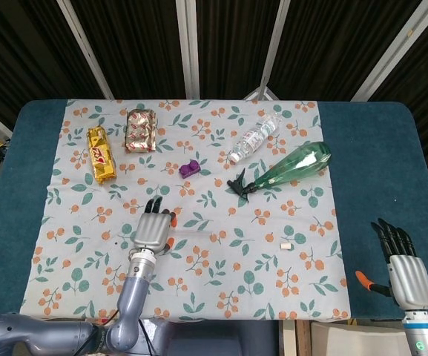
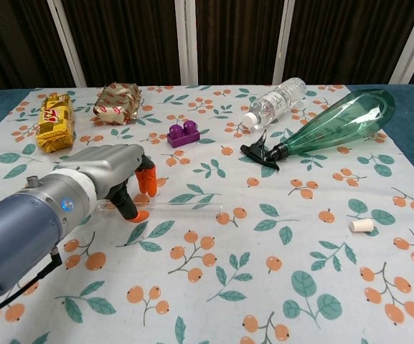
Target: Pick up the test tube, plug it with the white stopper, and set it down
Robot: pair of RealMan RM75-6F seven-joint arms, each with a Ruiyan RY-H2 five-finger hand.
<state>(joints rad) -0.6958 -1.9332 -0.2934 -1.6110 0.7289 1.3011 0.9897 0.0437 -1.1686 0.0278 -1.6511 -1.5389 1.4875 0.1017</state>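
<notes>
The clear test tube (image 2: 185, 208) lies flat on the flowered cloth, running left to right; in the head view the test tube (image 1: 195, 232) is faint. My left hand (image 2: 110, 168) hangs over its left end, orange-tipped fingers behind the tube and thumb in front, apart and not plainly gripping it. The head view shows the left hand (image 1: 153, 231) at the cloth's lower middle. The white stopper (image 2: 361, 225) lies alone to the right, and the head view shows the stopper (image 1: 287, 245) too. My right hand (image 1: 406, 271) is open over the blue table at the near right, holding nothing.
Behind the tube are a purple brick (image 2: 183, 134), a lying water bottle (image 2: 275, 100) and a green spray bottle (image 2: 336, 122) on its side. At the back left are a gold snack pack (image 2: 54, 120) and a foil-wrapped packet (image 2: 118, 102).
</notes>
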